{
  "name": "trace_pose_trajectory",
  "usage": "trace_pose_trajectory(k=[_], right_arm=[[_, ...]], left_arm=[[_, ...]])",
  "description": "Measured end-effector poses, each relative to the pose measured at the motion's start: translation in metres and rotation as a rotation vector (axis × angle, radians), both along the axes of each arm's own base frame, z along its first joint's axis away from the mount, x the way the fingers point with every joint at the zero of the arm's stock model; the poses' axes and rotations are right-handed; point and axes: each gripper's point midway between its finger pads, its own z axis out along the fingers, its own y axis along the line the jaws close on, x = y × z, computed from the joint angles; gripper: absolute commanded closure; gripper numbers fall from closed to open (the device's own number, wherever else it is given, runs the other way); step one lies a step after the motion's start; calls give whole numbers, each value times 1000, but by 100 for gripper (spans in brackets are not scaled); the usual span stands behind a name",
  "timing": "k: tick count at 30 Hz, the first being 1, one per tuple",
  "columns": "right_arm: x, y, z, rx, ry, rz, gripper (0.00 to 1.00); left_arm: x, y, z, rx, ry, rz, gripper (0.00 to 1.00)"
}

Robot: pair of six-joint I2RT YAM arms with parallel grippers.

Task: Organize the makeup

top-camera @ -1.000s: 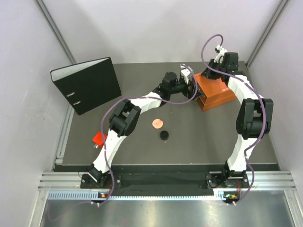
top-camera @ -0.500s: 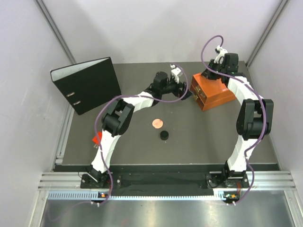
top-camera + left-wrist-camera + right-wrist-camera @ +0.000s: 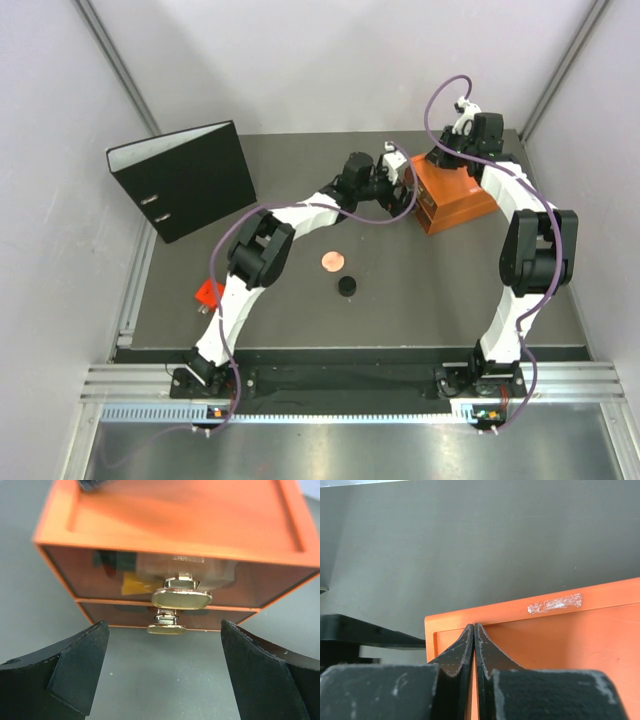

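Nearing the box again, left hand, probably not touching.

Even, soft light throughout; faint shadows. In the left wrist view the near tool fingers blur, brass knobs glare.

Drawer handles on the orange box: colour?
Handles are shiny gold; clearest in the left wrist view.

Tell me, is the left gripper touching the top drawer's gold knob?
Apart. Left wrist view: open left gripper flanks the gold knob, gaps both sides.
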Motion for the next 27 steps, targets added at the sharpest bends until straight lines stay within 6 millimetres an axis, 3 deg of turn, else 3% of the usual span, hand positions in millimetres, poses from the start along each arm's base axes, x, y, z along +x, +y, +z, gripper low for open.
trace_pose_trajectory(k=[7, 14, 25, 27], right_arm=[[0, 0, 0, 0, 1, 0, 100], [-1, 0, -2, 0, 2, 0, 100], [-1, 0, -3, -1, -5, 0, 100], [-1, 0, -3, -1, -5, 0, 100]], left_arm=[[-5, -9, -36, 53, 53, -21, 2], [2, -20, -36, 52, 53, -26, 7], [4, -24, -48, 74, 91, -45, 26], [3, -24, -52, 78, 95, -47, 34]])
